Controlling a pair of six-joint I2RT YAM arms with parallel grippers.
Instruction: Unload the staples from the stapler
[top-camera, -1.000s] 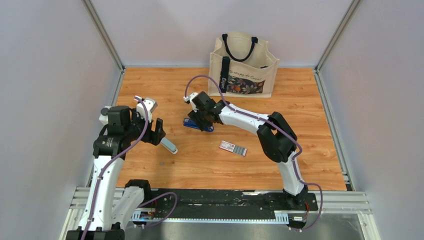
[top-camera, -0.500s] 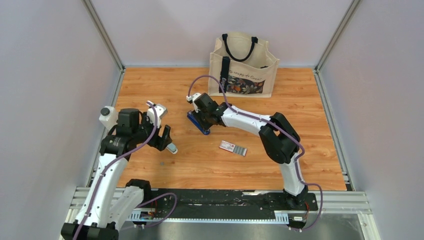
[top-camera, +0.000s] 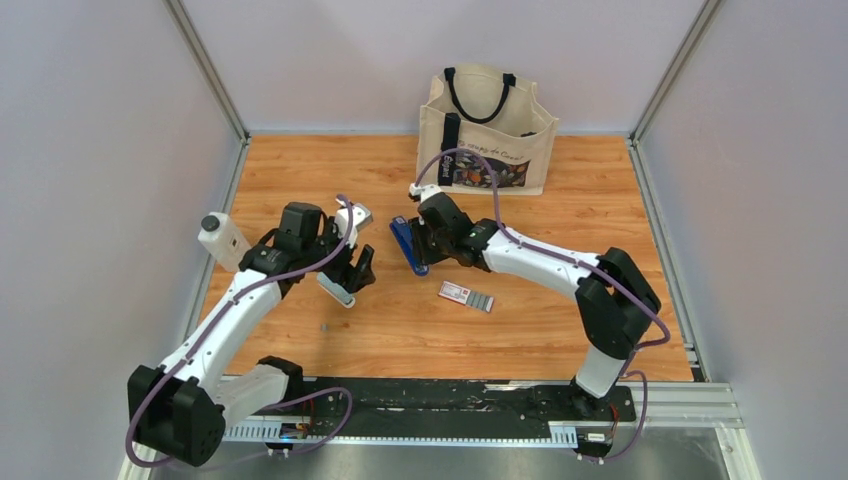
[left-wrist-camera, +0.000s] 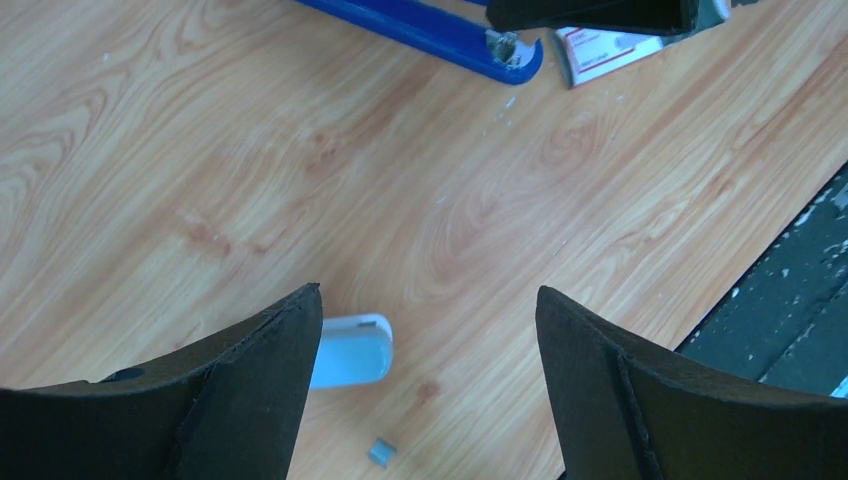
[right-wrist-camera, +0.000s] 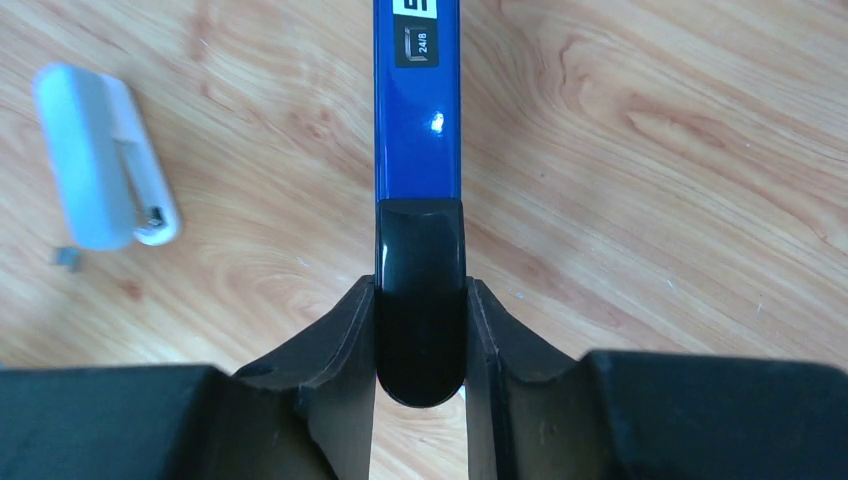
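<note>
White-shelled arms (top-camera: 215, 328) with black joints (top-camera: 610, 320), purple cables (top-camera: 458, 151); left hand (left-wrist-camera: 428, 300) and right hand (right-wrist-camera: 420, 285) are matte black.

The stapler (right-wrist-camera: 417, 130) carries a black label (right-wrist-camera: 417, 46) reading "24/8"; the lettering on the bag (top-camera: 487, 125) is illegible.

Bare tabletop (left-wrist-camera: 500, 220) lies free between the wide-parted left hand (left-wrist-camera: 427, 293) and the stapler (left-wrist-camera: 420, 30), with the pale grey-white tool (left-wrist-camera: 350, 350) just beside one finger and the white-and-red box (left-wrist-camera: 610, 50) near the stapler's tip.
</note>
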